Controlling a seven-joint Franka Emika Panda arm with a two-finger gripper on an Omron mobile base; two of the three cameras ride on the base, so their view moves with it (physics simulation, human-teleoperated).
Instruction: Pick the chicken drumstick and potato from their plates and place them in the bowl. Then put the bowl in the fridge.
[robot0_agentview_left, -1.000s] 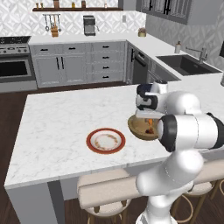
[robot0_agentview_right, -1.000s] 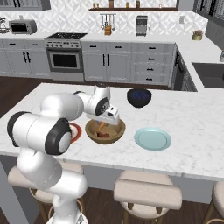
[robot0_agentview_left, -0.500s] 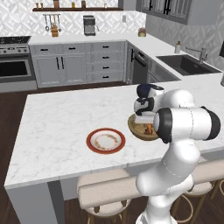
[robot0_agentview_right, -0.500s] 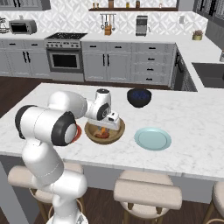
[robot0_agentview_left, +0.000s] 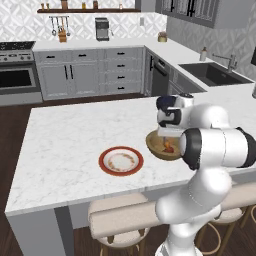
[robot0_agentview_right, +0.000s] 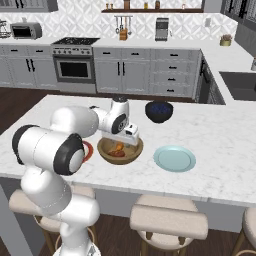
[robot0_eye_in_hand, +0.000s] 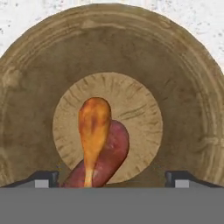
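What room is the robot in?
It looks like a kitchen: there is an oven with a stovetop, a sink in the counter, and a marble island with stools tucked under it.

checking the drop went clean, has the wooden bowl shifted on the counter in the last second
No. In the right base view the bowl sits as before between the blue plate and the red-rimmed plate.

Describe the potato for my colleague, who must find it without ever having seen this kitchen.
On the white marble island, find the wooden bowl between the red-rimmed plate and the pale blue plate. The potato lies inside: a dark reddish-brown lump under the golden-orange drumstick.
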